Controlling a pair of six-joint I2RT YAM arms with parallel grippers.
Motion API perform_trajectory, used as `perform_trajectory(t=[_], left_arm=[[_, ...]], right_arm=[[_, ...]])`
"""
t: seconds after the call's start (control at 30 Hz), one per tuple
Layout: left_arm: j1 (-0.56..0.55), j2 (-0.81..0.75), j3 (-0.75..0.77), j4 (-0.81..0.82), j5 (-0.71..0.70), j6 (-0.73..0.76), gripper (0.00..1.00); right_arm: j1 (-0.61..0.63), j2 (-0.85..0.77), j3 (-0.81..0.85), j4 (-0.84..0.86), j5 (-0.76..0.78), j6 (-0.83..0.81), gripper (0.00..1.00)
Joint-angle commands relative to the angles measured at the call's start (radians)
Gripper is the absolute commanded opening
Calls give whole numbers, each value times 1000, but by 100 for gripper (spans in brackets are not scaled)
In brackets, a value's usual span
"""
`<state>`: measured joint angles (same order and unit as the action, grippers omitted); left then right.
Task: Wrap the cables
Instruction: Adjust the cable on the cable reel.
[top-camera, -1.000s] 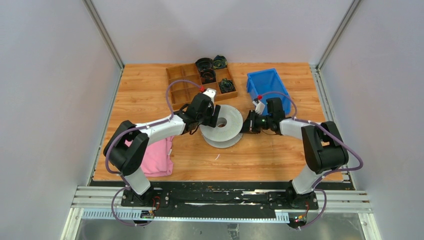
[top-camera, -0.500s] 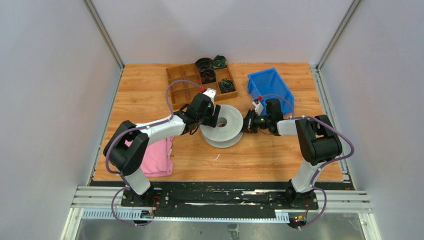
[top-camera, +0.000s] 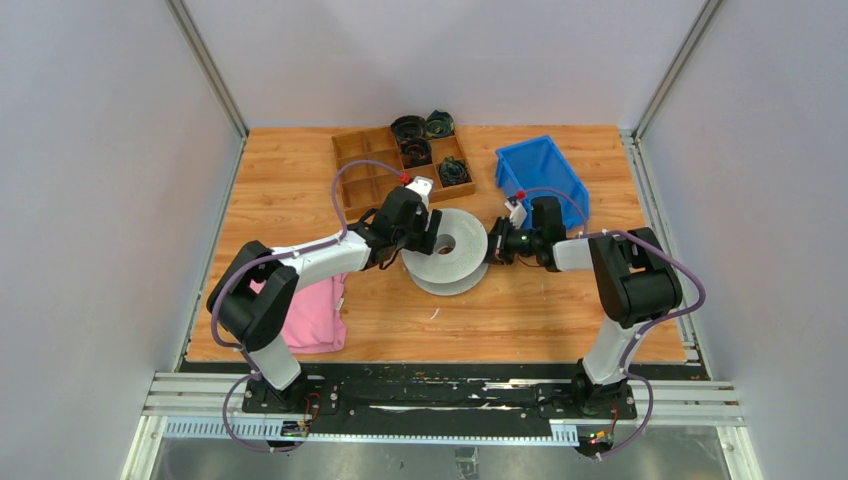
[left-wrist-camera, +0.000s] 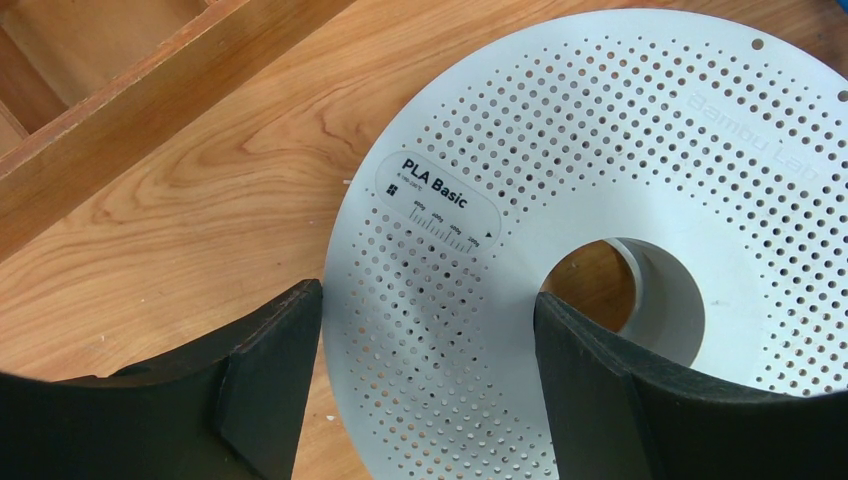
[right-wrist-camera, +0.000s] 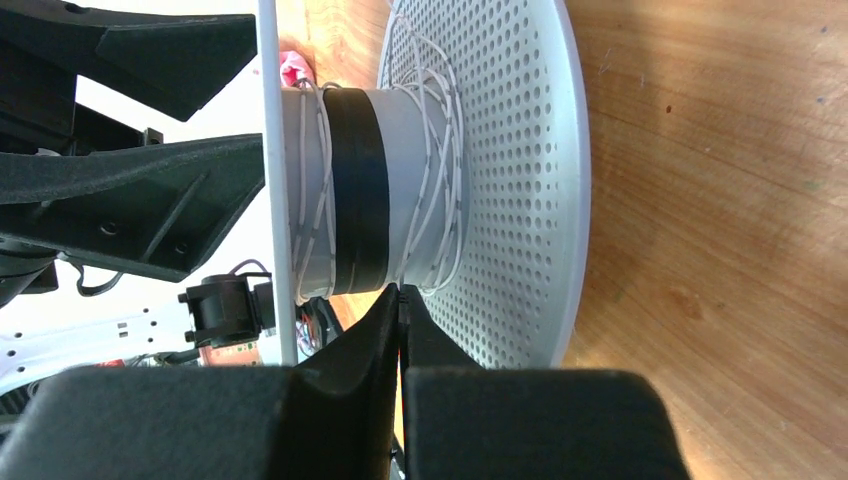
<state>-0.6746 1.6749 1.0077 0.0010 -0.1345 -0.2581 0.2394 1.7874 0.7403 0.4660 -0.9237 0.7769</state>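
White-grey cable (right-wrist-camera: 440, 190): wound in loose, crossing turns round the hub of a perforated white spool (top-camera: 445, 250), which lies mid-table (top-camera: 520, 320). Left gripper (left-wrist-camera: 430, 385): jaws spread wide over the top flange, one finger at the rim, the other at the centre hole. Right gripper (right-wrist-camera: 400, 300): jaws closed together, tips between the flanges at the hub, beside the cable; pinched strand cannot be told.

From above, we could not make out the cables (right-wrist-camera: 443, 190) on the spool (top-camera: 462, 255), because its flanges hid the hub. In the left wrist view, the picture's edge cut off the spool's right side and most of the wooden tray (left-wrist-camera: 150, 95). Whether the tips of the right gripper (right-wrist-camera: 401, 300), pressed together, pinched a strand, we could not tell.
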Motion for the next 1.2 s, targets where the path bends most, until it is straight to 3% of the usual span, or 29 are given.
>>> perform_trajectory(t=[0.0,0.23,0.6,1.17], left_arm=[[-13,13,-23,-3,55,-4,73],[-13,8,-21,-2,55,-3,73],[-13,14,-23,0,55,2,73],[-13,-19,-16,-7,49,-1,74]], right_arm=[[-6,-2,27,-18,7,-95,1],[-14,-29,68,-175,65,-286,1],[-22,-48,97,-240,91,-363,1],[-70,-295,118,-529,346,-713,20]])
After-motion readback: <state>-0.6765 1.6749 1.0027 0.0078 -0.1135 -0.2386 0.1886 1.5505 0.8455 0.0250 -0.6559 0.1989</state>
